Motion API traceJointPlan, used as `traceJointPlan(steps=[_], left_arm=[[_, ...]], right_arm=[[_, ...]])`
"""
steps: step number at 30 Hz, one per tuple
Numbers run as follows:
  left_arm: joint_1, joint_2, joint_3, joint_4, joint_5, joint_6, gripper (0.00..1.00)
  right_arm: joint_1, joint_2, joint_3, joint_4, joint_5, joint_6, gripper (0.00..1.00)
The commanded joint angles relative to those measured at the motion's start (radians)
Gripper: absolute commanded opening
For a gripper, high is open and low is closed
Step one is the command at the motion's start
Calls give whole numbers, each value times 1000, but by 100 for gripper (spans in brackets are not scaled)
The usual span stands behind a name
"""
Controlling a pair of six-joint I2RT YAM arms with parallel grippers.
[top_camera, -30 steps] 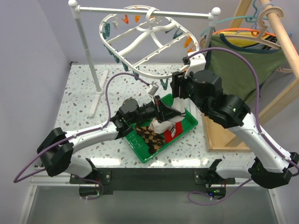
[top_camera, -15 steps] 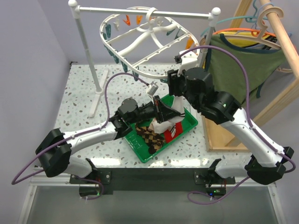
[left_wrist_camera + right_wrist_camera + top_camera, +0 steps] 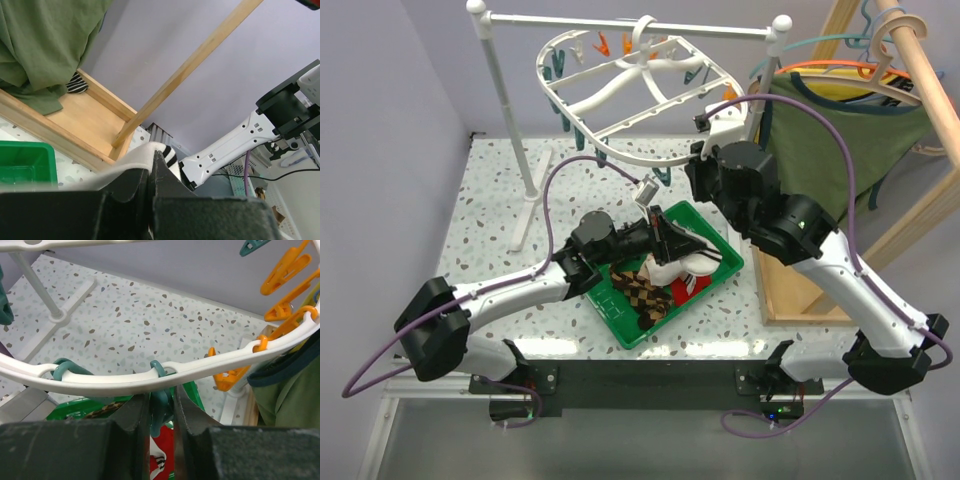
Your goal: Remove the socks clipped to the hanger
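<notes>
Right tool (image 3: 161, 416) closed on teal plastic clothespin (image 3: 160, 401) hanging from white oval plastic hanger (image 3: 110, 383); left tool (image 3: 151, 167) pinching white black-striped fabric sock (image 3: 131, 162) over green plastic tray (image 3: 612, 308) holding brown-checkered socks (image 3: 642, 292) and red sock (image 3: 686, 288).

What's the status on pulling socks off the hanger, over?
Left end effector shut on white sock, over green tray. Right end effector shut on teal clothespin on hanger rim. Checkered sock, red sock in tray. No obstruction seen.

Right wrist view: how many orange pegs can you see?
4. One orange peg at upper right, another just below it, two more clipped on the near rim of the hanger. More may be out of frame.
</notes>
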Motion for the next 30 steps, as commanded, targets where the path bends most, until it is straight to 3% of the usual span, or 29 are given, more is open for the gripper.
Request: traceJointPlan(steps=[1,11,13,16,17,18,20,25,26,28,29,30], left_arm=[[3,-44,24,-43,9,9,0],[24,-33,27,-375,-60,100,0],[47,-6,37,-445,-41,104,7],[79,40,66,-520,0,129,28],[84,48,75,-539,-3,140,42],[87,60,80,-557,-21,147,48],[87,73,95,-617,-52,170,58],[89,85,115,-747,-152,206,65],[89,74,116,-761,-188,210,74],[89,65,121,-807,-225,242,78],[87,64,127,-824,-254,258,100],[87,65,138,-884,-274,290,100]], right_arm=[[2,16,36,27,18,3,0],[1,7,4,29,10,19,0],[2,4,0,30,7,22,0],[2,-1,-5,30,4,25,0],[2,-1,-5,30,4,25,0],[2,-3,-7,30,1,27,0],[2,-4,-10,27,-3,33,0],[2,2,-7,-22,1,68,0],[2,4,-1,-36,1,88,3],[4,4,1,-62,-11,105,6],[2,2,-2,-68,-16,121,8],[2,-1,-4,-82,-23,128,12]])
